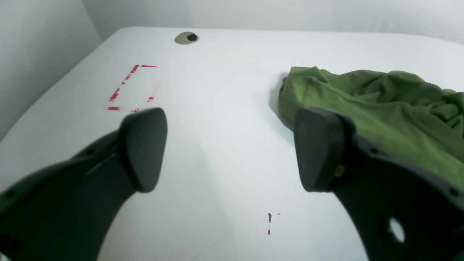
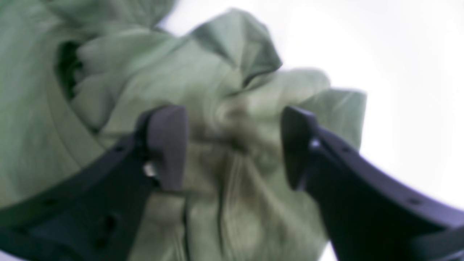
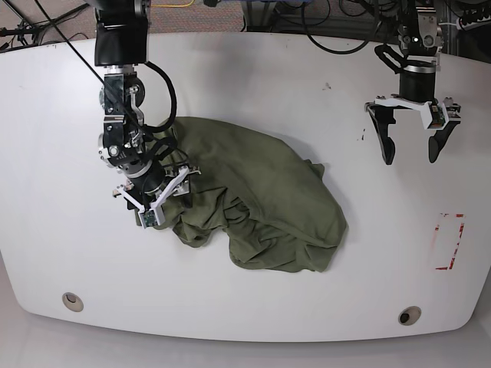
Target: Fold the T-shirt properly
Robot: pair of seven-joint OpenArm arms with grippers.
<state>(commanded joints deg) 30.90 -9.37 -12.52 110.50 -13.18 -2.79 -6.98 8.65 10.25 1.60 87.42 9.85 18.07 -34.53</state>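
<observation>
Nearest the base camera, at about 7 and 5 o'clock on the desk (image 3: 245,69), we see two round grommet holes (image 3: 73,300), one near each front corner. Beyond them, near the middle of the desk and toward 9 o'clock, the T-shirt (image 3: 261,199) lies in a crumpled heap, no sleeve or hem laid out flat; we judge that folding has not begun and that the cloth must first be spread. The right end effector (image 3: 153,195) sits at the heap's 9 o'clock edge, its jaws apart and straddling a bunched ridge of fabric in the right wrist view, grasping nothing yet. At 3 o'clock a red dashed rectangle (image 3: 449,241) is marked on the desk, well apart from the shirt. Farther back, toward 2 o'clock, the left end effector (image 3: 411,142) hangs over bare desk with its jaws spread wide and empty, the shirt's edge just beside one finger in its wrist view. Cables (image 3: 330,23) lie beyond the far edge. Nothing stands between either arm and the cloth.
</observation>
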